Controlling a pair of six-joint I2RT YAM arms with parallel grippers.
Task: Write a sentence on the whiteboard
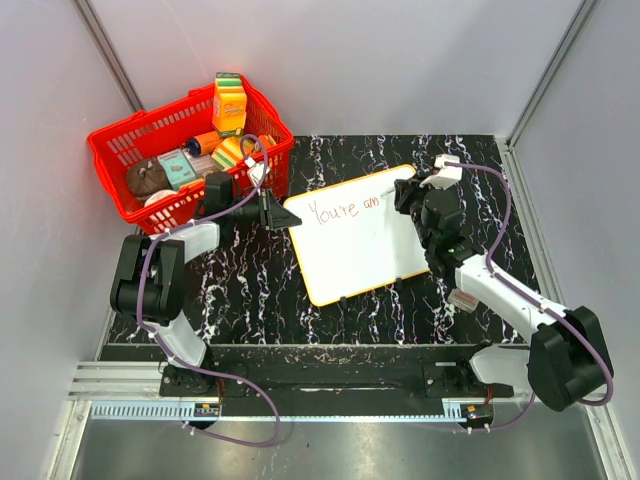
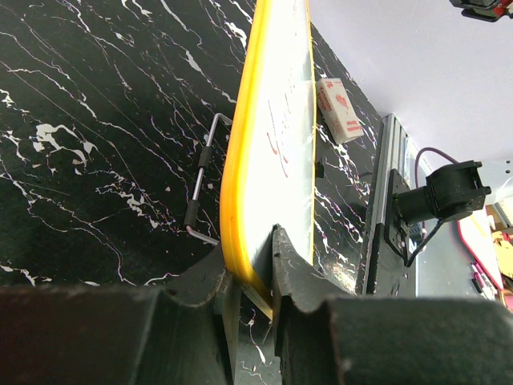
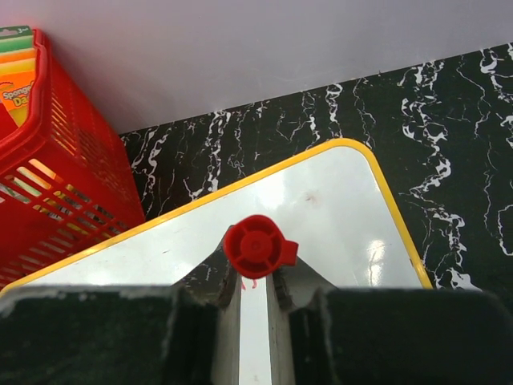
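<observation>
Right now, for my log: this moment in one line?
left gripper: shut on yellow-rimmed white whiteboard | right gripper: shut on red marker | red sentence: You're am

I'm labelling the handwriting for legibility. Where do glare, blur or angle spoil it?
Top external: sharp, the sentence reads clearly on the whiteboard. Left wrist: board seen nearly edge-on, lettering foreshortened, fingers blurred. Right wrist: soft glare on the board, red marker hiding the writing.

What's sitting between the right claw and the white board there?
A red marker, clamped in the right gripper and pointing down at the whiteboard. The right wrist view shows it best.
</observation>
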